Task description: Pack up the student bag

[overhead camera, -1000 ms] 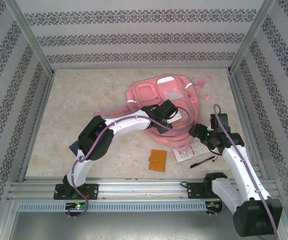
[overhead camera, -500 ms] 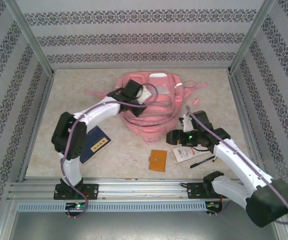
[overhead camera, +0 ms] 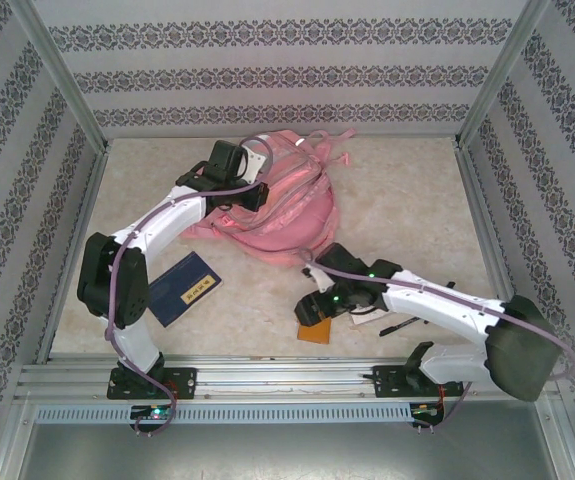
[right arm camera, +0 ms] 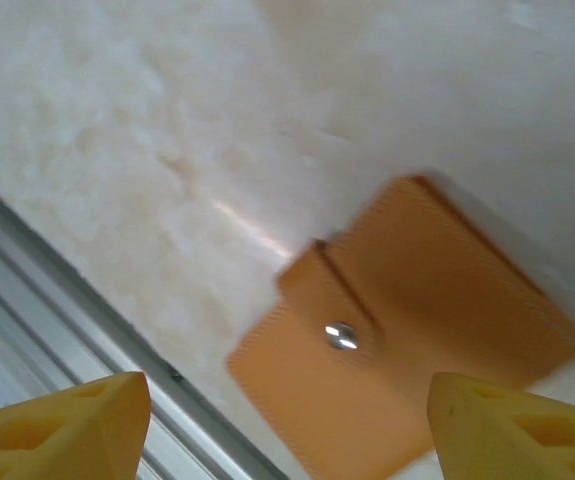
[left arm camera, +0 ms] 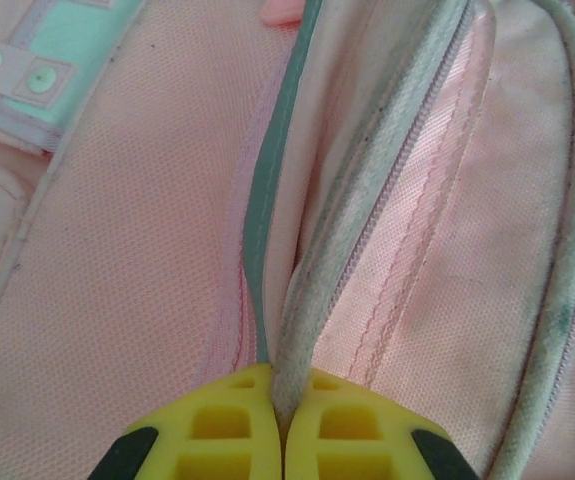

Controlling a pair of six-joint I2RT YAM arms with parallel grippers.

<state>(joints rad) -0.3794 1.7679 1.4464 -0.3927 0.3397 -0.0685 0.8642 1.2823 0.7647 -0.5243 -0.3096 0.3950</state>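
A soft pink fabric backpack (left arm camera: 117,250) is pinched by the left gripper (left arm camera: 282,405); the right gripper (right arm camera: 287,420) is spread above a flat orange wallet (right arm camera: 417,320).

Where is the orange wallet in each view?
Top: wallet low centre, under the right gripper, just beyond the rail.
Right wrist: wallet centre-right, ahead of open fingers; rail lower left.
Left wrist: left gripper pinching a zip edge of the bag.
Shared landmark: the rail.

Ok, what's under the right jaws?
An orange wallet with a silver snap, lying flat on the table below the open jaws. Anything beneath the wallet is covered.
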